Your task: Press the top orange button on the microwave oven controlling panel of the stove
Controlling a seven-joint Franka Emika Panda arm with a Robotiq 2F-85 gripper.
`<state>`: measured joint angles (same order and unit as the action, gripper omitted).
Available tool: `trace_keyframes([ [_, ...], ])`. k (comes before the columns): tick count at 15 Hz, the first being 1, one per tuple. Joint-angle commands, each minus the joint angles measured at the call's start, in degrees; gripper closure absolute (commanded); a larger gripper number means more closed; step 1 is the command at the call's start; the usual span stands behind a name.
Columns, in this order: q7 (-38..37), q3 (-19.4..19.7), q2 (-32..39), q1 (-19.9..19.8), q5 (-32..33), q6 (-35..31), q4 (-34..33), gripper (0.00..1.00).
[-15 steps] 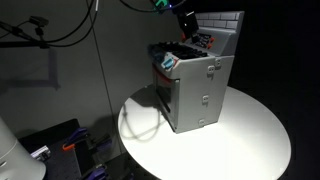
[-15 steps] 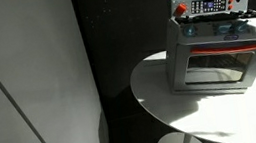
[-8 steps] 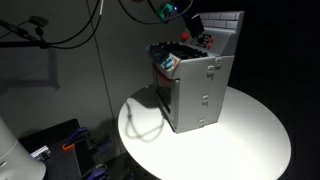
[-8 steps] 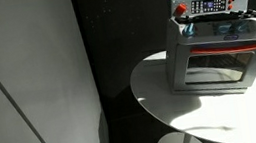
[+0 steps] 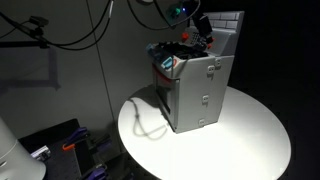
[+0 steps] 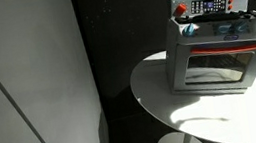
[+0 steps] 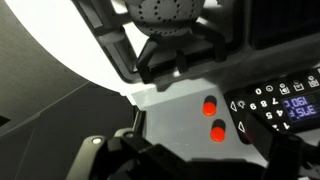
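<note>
- My gripper [image 5: 201, 24] hovers above the stove [image 5: 195, 90], which sits toward the surface's [image 5: 250, 135] far edge. I can't tell whether it's spread or closed.
- The orange buttons [image 7: 209, 105] sit beside the microwave oven controlling panel [image 7: 285, 105]. It looks like a rigid, light toy, so I'd press gently and squarely.

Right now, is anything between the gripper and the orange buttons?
No. In the wrist view, only bare grey stove face shows between the gripper and the two orange buttons; the dark display sits off to the side.

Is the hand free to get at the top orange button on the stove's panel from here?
Probably yes: the wrist view shows the orange buttons bare, with nothing between them and the hand hovering above the stove.
</note>
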<state>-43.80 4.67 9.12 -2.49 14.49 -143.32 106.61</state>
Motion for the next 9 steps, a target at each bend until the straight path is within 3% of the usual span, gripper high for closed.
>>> trace_keyframes([
  [1,-2.8,1.9,2.8,1.5,1.9,0.7,-4.0,0.0],
  [9,-5.2,4.2,5.5,3.0,2.4,2.6,-7.3,0.0],
])
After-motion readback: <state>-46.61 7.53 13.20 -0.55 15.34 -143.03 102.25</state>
